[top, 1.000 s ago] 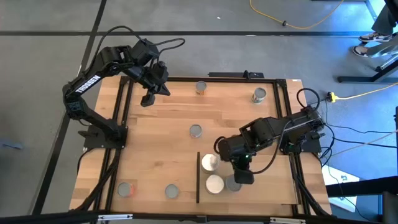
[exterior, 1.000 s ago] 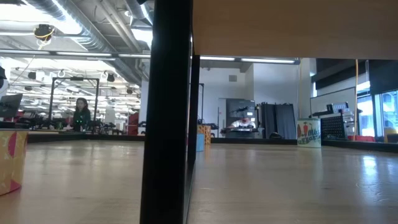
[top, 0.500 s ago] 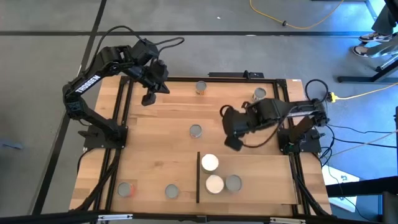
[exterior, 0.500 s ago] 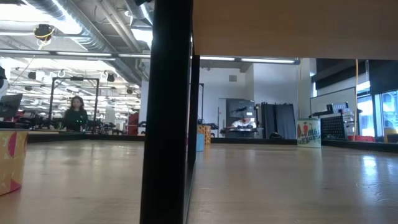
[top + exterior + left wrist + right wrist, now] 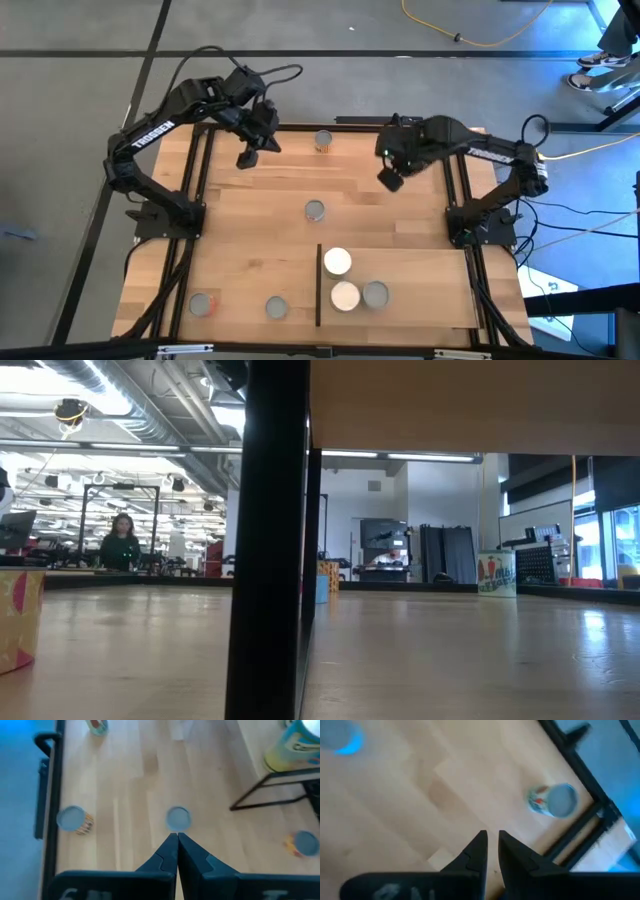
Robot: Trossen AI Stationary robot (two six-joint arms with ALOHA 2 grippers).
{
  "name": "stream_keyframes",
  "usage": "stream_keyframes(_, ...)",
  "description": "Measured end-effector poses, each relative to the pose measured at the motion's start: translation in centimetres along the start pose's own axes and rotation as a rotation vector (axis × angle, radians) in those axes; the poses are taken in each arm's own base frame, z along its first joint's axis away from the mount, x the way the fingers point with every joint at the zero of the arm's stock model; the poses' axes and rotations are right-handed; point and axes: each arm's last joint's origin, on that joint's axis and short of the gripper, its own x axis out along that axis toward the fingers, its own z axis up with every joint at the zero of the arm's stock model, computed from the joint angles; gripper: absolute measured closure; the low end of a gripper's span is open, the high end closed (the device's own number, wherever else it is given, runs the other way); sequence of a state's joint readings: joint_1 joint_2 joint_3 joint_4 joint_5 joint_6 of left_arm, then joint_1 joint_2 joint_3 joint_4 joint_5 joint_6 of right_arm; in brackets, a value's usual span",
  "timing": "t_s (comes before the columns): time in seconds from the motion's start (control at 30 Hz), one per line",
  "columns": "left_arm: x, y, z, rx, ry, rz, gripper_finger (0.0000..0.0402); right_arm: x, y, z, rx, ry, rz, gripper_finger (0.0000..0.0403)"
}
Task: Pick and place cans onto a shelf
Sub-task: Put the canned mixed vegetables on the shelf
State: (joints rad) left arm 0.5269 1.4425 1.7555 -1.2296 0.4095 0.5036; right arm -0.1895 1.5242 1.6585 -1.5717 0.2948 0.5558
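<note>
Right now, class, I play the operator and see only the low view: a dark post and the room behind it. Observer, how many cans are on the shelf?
Observer: Three stand on the shelf: a white-topped can, a second white-topped one and a grey-topped can.
Operator: Where is the right gripper?
Observer: The right gripper hangs over the table toward the top right of the high view, holding nothing, fingers a little apart.
Operator: And the left one?
Observer: The left gripper is shut and empty, toward the top left of the high view.
</note>
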Motion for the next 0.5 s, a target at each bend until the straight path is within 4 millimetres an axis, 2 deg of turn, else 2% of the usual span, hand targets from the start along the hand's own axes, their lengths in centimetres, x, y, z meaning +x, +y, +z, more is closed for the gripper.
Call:
stream_keyframes(0.27, 0.5, 1.9, -0.7, 0.028, -0.033, 0.071, 0.0401, 3.7, -4.1, 3.1, 0.243, 0.139, -0.03, 0.0354)
stream_keyframes(0.5, 0.0, 2.8, -1.2, -0.004, -0.033, 0.104, 0.0401, 6.9, -6.2, 5.1, 0.24, 0.249, -0.041, 0.0354)
